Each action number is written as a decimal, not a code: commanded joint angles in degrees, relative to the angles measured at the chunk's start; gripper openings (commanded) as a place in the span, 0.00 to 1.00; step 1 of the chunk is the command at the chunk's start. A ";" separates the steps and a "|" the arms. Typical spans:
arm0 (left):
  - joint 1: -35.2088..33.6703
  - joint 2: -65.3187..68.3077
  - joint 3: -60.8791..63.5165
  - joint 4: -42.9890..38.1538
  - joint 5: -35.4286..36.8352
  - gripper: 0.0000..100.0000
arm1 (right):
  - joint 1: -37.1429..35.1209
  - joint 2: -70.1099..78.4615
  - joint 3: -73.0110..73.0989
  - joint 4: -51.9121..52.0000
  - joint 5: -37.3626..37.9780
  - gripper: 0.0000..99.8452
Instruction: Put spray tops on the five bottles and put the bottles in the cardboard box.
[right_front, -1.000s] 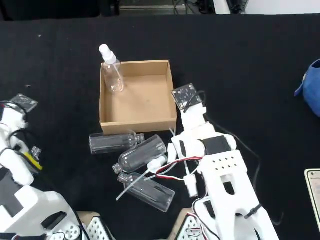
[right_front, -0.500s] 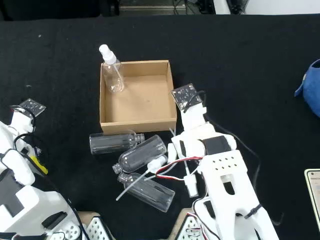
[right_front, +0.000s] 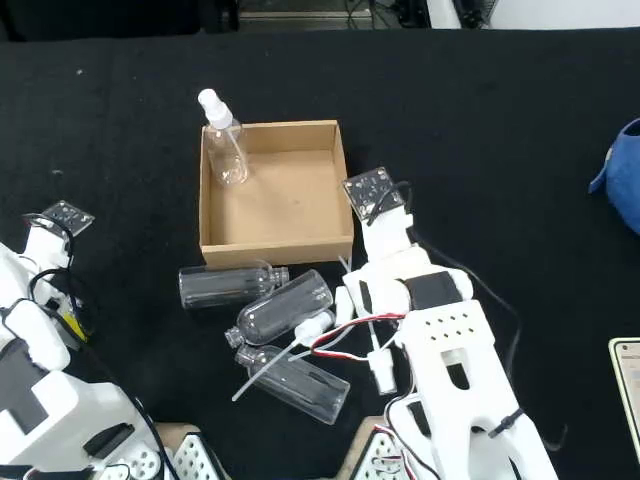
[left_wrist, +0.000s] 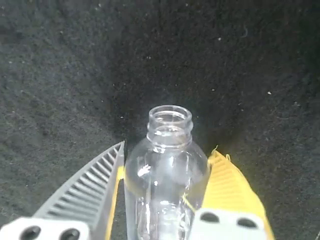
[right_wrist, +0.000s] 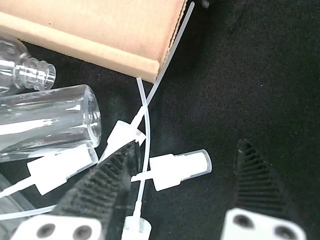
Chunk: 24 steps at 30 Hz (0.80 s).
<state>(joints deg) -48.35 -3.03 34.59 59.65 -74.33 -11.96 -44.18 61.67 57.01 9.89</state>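
Black cloth table (right_front: 500, 120) under cardboard box (right_front: 290, 205)

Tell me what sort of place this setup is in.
Probably a robotics lab bench: a table draped in black cloth, white desktop arms at its edge, and loose clear bottles beside a cardboard box.

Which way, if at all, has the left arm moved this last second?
Yes. In the high view the left arm's wrist, left pincer shut on an uncapped bottle, has shifted slightly toward the cardboard box.
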 joint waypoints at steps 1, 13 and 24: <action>0.40 -0.97 -3.47 2.64 0.70 0.03 | 1.14 -2.77 -0.22 -1.41 0.00 0.28; -1.89 -4.57 -9.10 19.52 5.80 0.03 | 8.88 -2.24 -8.84 8.35 6.42 0.22; 4.62 -21.54 6.46 12.13 28.75 0.03 | 8.79 2.42 -12.26 20.48 39.65 0.21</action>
<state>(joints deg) -47.03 -19.30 40.40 72.22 -52.88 -3.96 -43.91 54.29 73.36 40.22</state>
